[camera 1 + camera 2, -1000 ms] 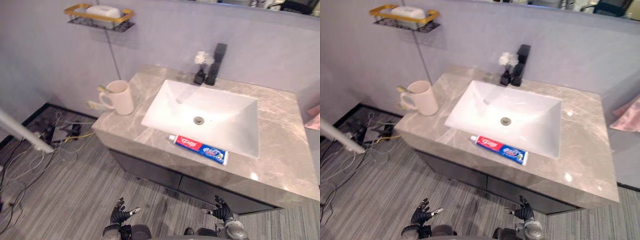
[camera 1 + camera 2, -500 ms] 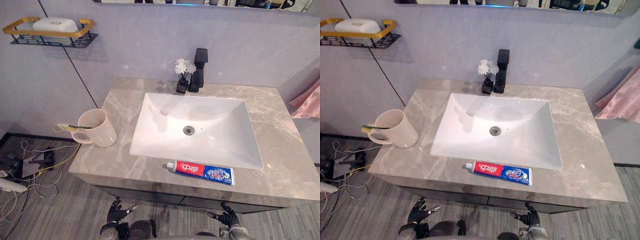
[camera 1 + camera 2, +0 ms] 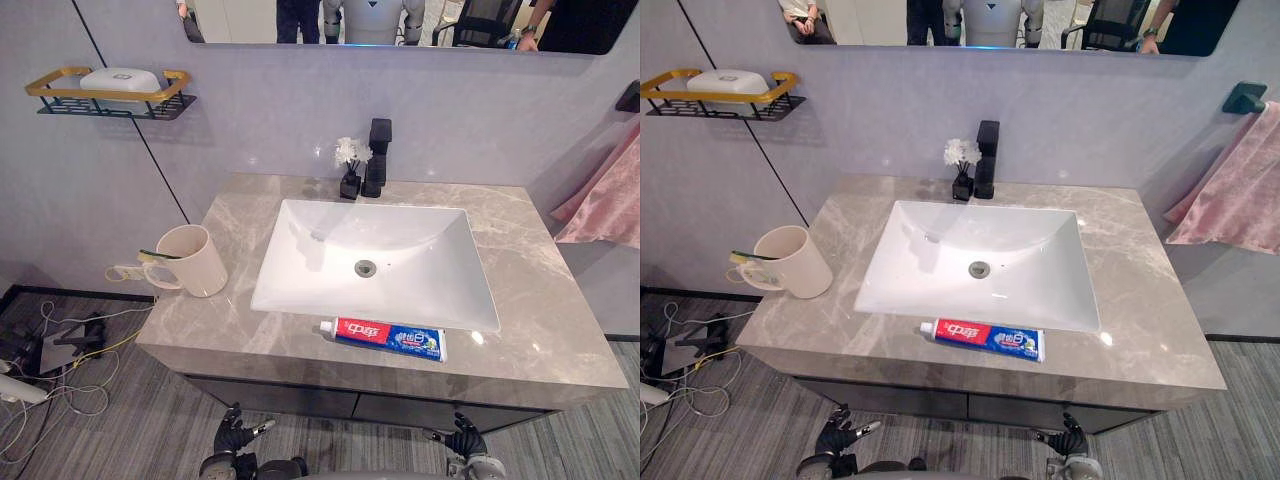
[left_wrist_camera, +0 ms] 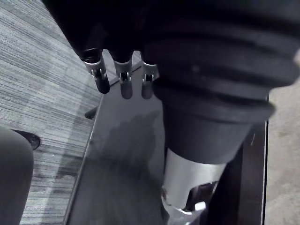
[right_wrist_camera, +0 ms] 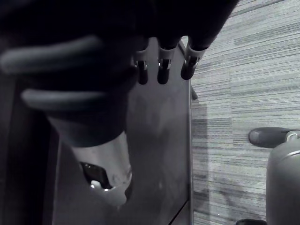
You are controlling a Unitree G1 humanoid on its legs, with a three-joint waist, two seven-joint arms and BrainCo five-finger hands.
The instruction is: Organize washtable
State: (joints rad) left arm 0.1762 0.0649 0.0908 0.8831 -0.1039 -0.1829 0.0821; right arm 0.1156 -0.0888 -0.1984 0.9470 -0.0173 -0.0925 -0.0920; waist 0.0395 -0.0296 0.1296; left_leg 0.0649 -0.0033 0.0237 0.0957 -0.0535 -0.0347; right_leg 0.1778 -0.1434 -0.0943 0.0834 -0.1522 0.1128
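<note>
Toothpaste is laid flat on the table before the sink, well apart from the cup. Left robot hand and right robot hand are held low, relaxed and empty. No step seems begun; a reach for it is called for.

A bathroom: a marble counter with a white basin at centre, a black tap at 12 o'clock under a mirror, a pink towel at 3 o'clock, a wall rack at 10 o'clock (soap in it), a cup with toothbrush at 9 o'clock, and toothpaste at 6 o'clock.
</note>
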